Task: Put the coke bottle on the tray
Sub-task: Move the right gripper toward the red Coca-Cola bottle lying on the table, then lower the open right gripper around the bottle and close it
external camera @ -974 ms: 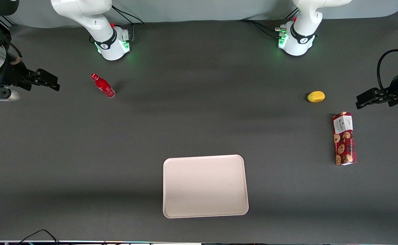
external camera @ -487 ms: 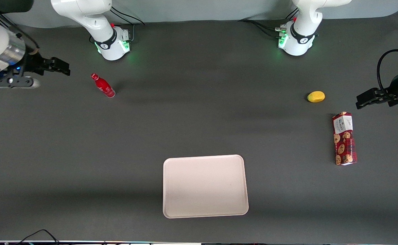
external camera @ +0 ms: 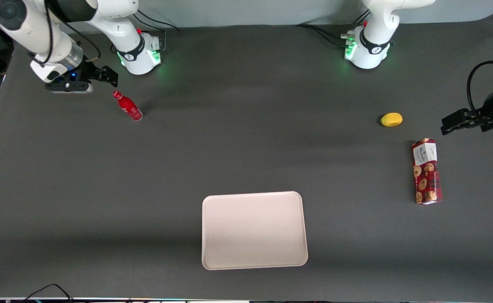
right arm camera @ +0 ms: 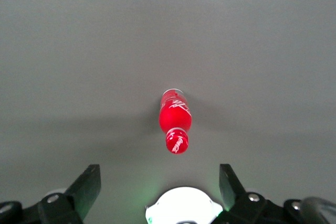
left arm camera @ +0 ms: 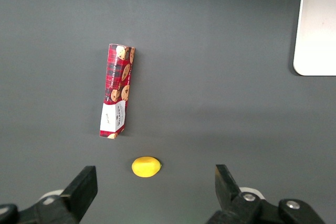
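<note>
The small all-red coke bottle (external camera: 127,106) stands on the dark table near the working arm's base; it also shows in the right wrist view (right arm camera: 175,120), seen from above with its red cap toward the camera. My right gripper (external camera: 110,75) hovers above the table beside the bottle's cap, a little farther from the front camera, open and empty; in the right wrist view the gripper (right arm camera: 159,184) has its two fingers spread wide with nothing between them. The pale cream-pink tray (external camera: 254,229) lies flat near the table's front edge, and a corner of the tray shows in the left wrist view (left arm camera: 316,24).
A yellow lemon-like fruit (external camera: 391,119) and a red patterned cookie box (external camera: 426,171) lie toward the parked arm's end of the table. The working arm's white base (external camera: 140,52) stands close to the bottle, farther from the front camera.
My right gripper has swung in from the table's edge toward the bottle, moving farther from the front camera, and now hovers next to the bottle's cap. The bottle has not moved.
</note>
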